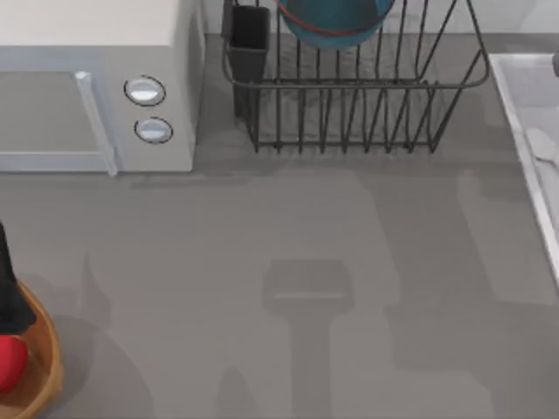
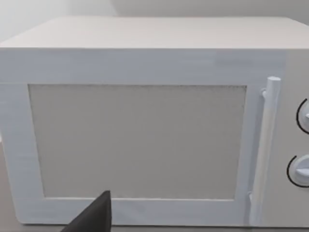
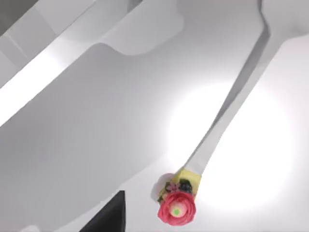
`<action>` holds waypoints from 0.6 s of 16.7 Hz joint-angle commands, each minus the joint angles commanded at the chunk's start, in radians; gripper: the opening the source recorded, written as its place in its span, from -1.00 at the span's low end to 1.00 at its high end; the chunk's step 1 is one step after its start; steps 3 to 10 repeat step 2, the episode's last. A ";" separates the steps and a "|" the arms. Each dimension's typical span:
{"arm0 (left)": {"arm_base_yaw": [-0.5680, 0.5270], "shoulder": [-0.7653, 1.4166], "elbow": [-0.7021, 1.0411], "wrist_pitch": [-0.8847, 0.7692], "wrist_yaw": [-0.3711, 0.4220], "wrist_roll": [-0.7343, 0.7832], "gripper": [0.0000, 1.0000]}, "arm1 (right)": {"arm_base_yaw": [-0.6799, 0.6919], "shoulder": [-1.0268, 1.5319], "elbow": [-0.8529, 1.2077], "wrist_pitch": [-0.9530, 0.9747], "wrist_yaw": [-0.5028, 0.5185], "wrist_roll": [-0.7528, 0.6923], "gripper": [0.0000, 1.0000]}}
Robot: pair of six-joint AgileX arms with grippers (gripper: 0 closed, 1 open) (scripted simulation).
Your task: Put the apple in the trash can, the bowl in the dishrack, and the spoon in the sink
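Observation:
The red apple (image 1: 9, 362) lies inside the tan trash can (image 1: 49, 353) at the table's front left edge. My left gripper (image 1: 7, 292) hangs just above it, open, and one dark fingertip (image 2: 95, 216) shows facing the microwave. The teal-blue bowl (image 1: 336, 22) rests in the black wire dishrack (image 1: 358, 113) at the back. The white spoon (image 3: 231, 116) lies on the floor of the pale sink (image 3: 87, 125), its handle end decorated with a red flower. My right gripper is over the sink, open, with one fingertip (image 3: 108, 215) apart from the spoon. The spoon (image 1: 541, 144) and sink rim (image 1: 515, 105) sit at the right edge.
A white microwave (image 1: 87, 87) with two round knobs fills the back left, right beside the dishrack's black cup holder (image 1: 249, 44). The grey tabletop (image 1: 306, 288) between trash can and sink carries the arms' shadows.

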 joint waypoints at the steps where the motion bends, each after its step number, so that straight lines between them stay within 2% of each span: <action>1: 0.000 0.000 0.000 0.000 0.000 0.000 1.00 | 0.000 0.000 0.000 0.000 0.000 0.000 1.00; 10: 0.000 0.000 0.000 0.000 0.000 0.000 1.00 | 0.000 0.000 0.000 0.000 0.000 0.000 1.00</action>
